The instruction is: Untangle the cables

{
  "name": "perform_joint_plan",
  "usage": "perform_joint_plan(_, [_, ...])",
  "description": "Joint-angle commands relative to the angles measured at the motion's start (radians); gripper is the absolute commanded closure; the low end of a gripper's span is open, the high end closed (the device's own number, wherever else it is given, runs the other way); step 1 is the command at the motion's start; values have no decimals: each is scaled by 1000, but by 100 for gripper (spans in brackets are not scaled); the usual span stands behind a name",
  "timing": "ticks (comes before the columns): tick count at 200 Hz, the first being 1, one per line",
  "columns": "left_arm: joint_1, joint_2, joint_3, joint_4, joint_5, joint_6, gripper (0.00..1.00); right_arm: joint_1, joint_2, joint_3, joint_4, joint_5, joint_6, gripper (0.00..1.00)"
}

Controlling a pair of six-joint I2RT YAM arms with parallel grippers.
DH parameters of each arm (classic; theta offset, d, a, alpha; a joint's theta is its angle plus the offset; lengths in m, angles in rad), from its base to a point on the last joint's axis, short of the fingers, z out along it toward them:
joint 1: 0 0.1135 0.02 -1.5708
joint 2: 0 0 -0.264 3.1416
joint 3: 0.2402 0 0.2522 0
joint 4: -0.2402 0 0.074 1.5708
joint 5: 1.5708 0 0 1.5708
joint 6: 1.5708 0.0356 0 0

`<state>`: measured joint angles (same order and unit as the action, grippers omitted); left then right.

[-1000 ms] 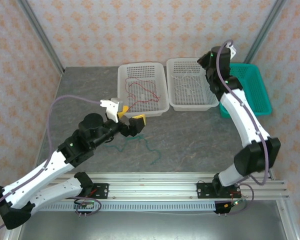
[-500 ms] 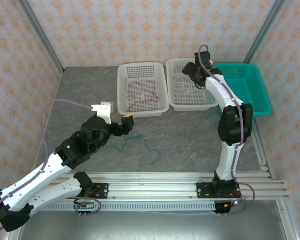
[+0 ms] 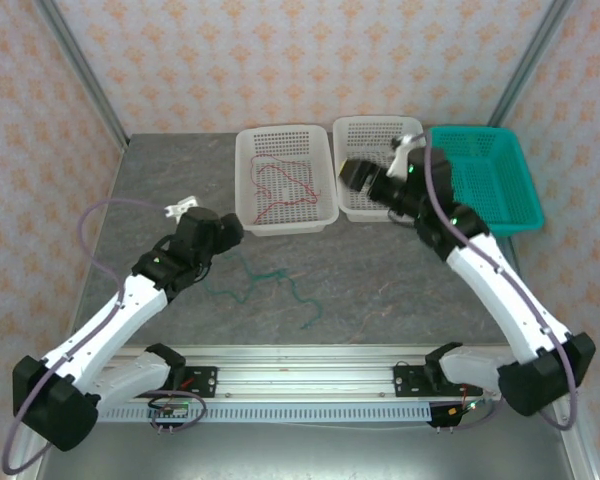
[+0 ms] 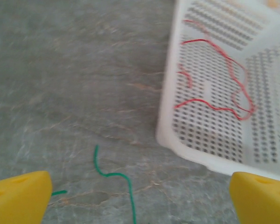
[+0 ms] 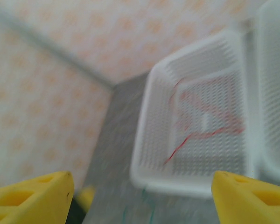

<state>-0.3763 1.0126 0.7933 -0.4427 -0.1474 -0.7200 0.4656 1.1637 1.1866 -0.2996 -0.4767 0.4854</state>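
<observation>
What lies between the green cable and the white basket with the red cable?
Nothing. In the left wrist view, bare grey table separates the green cable from the white basket holding the red cable.

We see bright, even, soft-shadowed light overhead; our left wrist view is slightly soft, our right wrist view heavily motion-blurred.

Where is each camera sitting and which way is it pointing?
Top external: above and behind, looking down on the table; left arm and right arm show.
Left wrist: low over the table, looking ahead at the green cable and white basket; open left gripper frames it.
Right wrist: looking left, blurred, at that basket and the wall; open right gripper frames it.
Shared: all three show the basket holding the red cable.
</observation>
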Motion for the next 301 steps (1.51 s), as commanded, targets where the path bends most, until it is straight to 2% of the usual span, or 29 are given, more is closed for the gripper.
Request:
perform_joint_plan(1, [97,-13,-82,-32,141,-141,6,69,-40,-114,8,-77,-11,22])
perform_joint_plan(15, [127,-33,-123,-52,144,-171,11,95,-48,-139,4,-114,4,23])
perform_joint_plan(31, [129,-52,-160,-89,94,-191,14,116,-40,-138,-3,-122,1,23])
perform_joint_plan(52, [131,-41,-206,-102,19,-200,20,121,-6,-115,-4,-104,-15,23])
perform_joint_plan(69, [131,-4,-228,-92,5,-194,26,120,34,-85,-16,-78,-30,23])
perform_joint_plan(83, [131,33,-239,-74,32,-197,38,121,72,-58,-34,-78,-32,24])
perform_joint_plan(109, [131,94,-259,-25,65,-201,44,120,92,-58,-29,-83,-19,24])
perform_joint_plan(129, [131,151,-258,4,80,-191,53,121,85,-75,-23,-71,-12,24])
perform_joint_plan(166, [130,216,-270,54,96,-184,62,121,57,-102,-17,-55,9,24])
perform_joint_plan(220, [130,237,-298,89,94,-185,75,120,39,-104,-10,-43,22,24])
perform_joint_plan(236, [131,242,-307,121,123,-164,79,120,39,-106,-7,-33,23,24])
perform_joint_plan(260, [131,245,-307,124,138,-150,81,125,46,-87,-69,54,8,25])
perform_joint_plan(272, [130,240,-310,134,148,-143,88,137,58,-66,-118,100,-12,25])
perform_joint_plan(281, [131,235,-317,160,176,-125,100,154,67,-52,-143,127,-25,25])
perform_joint_plan(301, [125,226,-322,263,305,-53,100,204,102,-34,-162,165,-36,26])
